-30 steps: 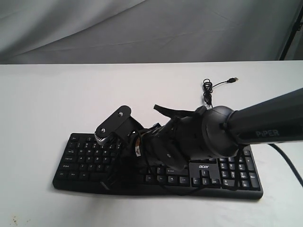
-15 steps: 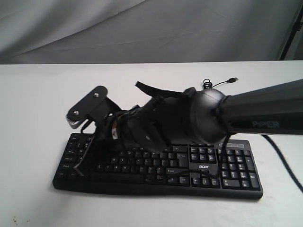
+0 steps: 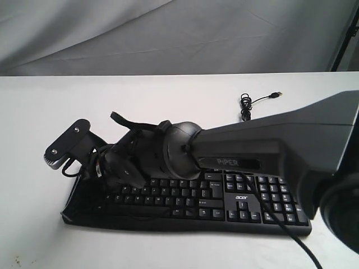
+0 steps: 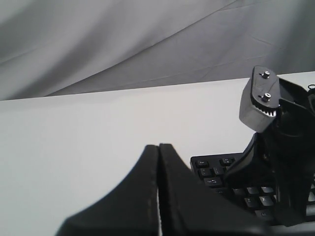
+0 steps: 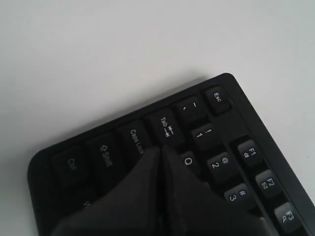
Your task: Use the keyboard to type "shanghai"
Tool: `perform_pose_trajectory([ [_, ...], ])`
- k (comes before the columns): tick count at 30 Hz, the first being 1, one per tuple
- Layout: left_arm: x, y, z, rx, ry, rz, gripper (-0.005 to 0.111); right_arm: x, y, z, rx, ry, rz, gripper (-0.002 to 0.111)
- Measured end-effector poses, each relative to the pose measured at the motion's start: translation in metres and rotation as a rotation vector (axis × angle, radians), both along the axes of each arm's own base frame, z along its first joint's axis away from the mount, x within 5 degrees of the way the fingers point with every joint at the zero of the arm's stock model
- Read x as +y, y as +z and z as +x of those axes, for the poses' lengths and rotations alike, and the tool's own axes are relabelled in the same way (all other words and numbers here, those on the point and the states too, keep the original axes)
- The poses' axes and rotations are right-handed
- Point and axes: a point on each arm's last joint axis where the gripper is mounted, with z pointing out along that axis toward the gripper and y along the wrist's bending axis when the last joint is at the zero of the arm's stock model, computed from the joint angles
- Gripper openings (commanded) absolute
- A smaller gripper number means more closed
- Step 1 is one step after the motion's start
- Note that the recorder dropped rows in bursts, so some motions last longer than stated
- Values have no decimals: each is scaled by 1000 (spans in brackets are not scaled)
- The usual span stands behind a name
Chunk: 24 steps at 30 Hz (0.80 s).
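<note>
Rigid, light and likely skid-prone, the keyboard (image 3: 247,202) lies along the desk (image 3: 168,95)'s near edge — not for grasping, only tapping straight down — with the right gripper (image 5: 160,151), by the Tab key (image 5: 165,127), and the left gripper (image 4: 158,148) both pinched closed.

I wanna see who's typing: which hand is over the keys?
The right hand, tip by the Tab key; the left hand hangs over white table.

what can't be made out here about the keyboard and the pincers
- Right wrist view: the right pincer covers the keys beside Tab and Caps Lock on the keyboard; which key it is over, or whether it touches, is hidden.
- Exterior view: the right arm hides that pincer and the left keys; legends too small.
- Left wrist view: the left pincer is cut off at the edge.
</note>
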Motion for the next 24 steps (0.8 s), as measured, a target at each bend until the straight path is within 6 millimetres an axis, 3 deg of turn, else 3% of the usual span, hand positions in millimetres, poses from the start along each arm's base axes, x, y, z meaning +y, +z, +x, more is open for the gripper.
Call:
perform_pose_trajectory([
  [24,0,0,0,0,0,0,0,1,-11,1,10,5,-22,0],
])
